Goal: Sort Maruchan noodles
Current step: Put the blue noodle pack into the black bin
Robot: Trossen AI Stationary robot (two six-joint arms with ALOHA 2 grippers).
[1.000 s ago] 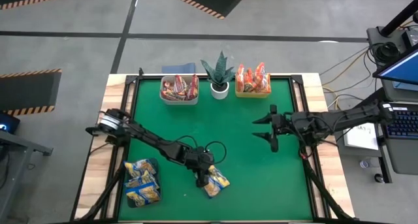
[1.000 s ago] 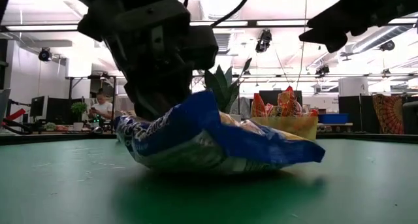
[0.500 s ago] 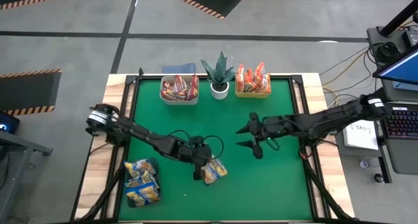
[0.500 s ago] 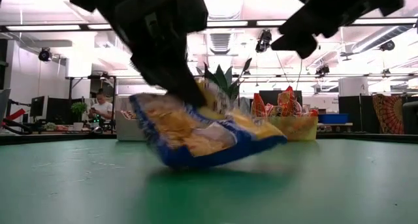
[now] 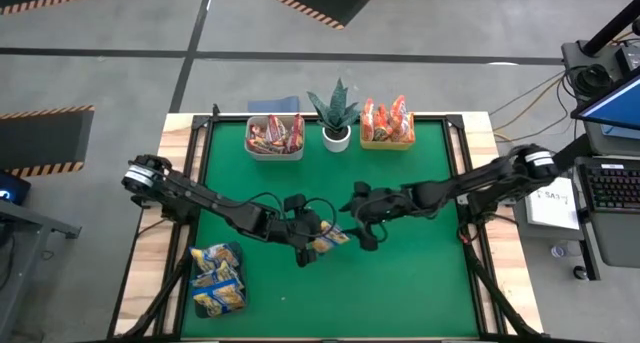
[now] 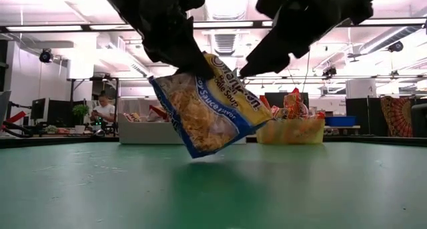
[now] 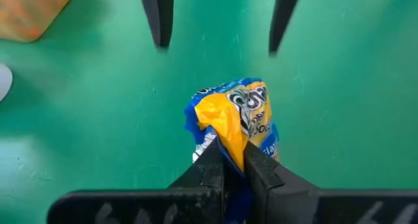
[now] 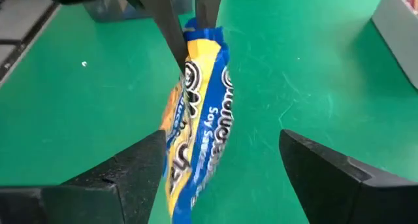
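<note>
Grey bin (image 5: 273,148) of red packets, yellow bin (image 5: 387,141) of orange, left pincer (image 5: 316,245) clamping yellow-blue packet (image 5: 330,241), right pincer (image 5: 362,223) spread wide.

In the high view the left arm reaches from the left edge toward frame centre, its left gripper (image 5: 318,245) with jaws pinched tight. The right arm stretches in from the right edge; its right gripper (image 5: 358,221) faces it, jaws spread wide.
</note>
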